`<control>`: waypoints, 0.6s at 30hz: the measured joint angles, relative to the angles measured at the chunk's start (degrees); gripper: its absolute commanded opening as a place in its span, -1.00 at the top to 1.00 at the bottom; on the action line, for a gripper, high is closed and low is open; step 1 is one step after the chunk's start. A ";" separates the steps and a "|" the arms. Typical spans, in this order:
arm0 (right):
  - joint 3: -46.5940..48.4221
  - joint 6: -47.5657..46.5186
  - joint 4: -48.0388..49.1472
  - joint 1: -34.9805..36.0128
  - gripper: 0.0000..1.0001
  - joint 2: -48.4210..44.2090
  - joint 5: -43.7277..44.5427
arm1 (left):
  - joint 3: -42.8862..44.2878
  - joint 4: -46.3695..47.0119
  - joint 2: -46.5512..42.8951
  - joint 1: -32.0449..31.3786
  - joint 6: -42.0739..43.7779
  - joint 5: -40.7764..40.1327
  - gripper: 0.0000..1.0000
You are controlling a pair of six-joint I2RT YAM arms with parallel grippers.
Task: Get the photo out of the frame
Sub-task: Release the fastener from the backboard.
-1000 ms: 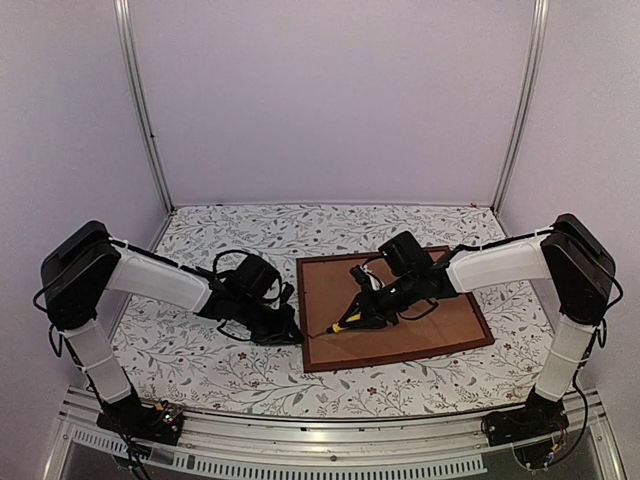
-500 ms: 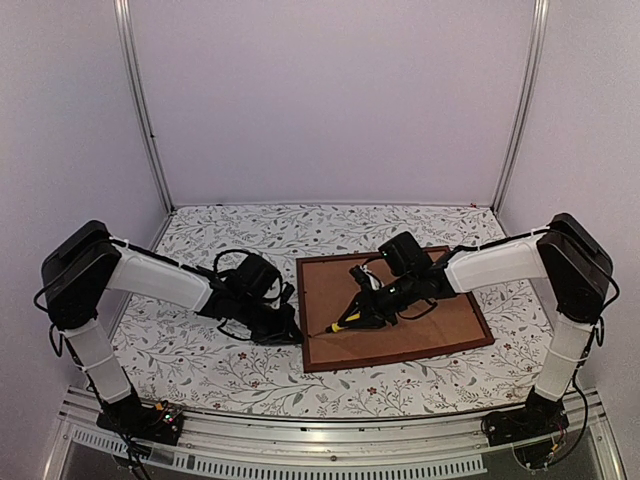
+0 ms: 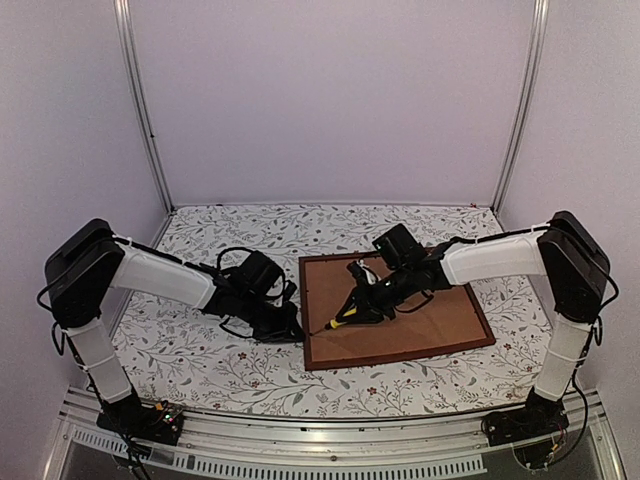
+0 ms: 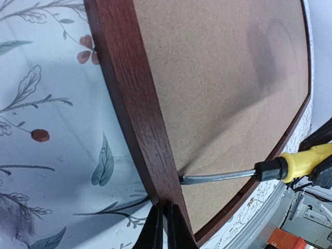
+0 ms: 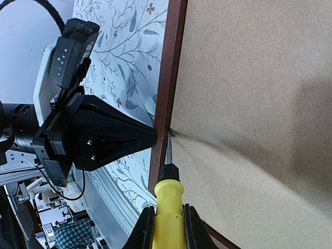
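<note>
The photo is hidden (presumably under the plain brown backing board point(image 4: 223, 78)) in the dark reddish-brown rectangular wooden frame point(image 3: 400, 356), face down mid-surface. Probably thin and crease-prone: lift it by the border. The right pincer point(image 5: 167, 228) is clenched on a yellow-handled screwdriver point(image 5: 168, 199), its tip at the left rail's inner edge. The left pincer point(image 4: 165, 228) is clenched empty against that rail's outer side. The floral surface point(image 4: 46, 129) shows bare beside the frame.

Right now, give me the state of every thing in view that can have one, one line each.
frame: lying face down, back closed.
backing board: seated in the frame, not yet lifted.
screwdriver: gripped by its yellow handle, tip at the seam between board and frame.
left claw: shut, tips against the frame's outer edge.
right claw: shut on the screwdriver.
photo: not visible.
</note>
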 measured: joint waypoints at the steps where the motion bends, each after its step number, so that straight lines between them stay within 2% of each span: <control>1: 0.61 0.02 -0.72 0.15 1.00 0.13 0.31 | 0.09 -0.13 0.07 0.00 0.00 0.00 0.91; 10: 7.58 0.02 -8.79 2.27 1.00 1.73 4.68 | 0.50 -0.72 0.24 -0.07 0.07 0.04 0.91; 18: 15.91 0.00 -18.95 6.54 1.00 3.39 13.33 | 0.50 -0.70 0.26 -0.22 -0.02 0.00 0.92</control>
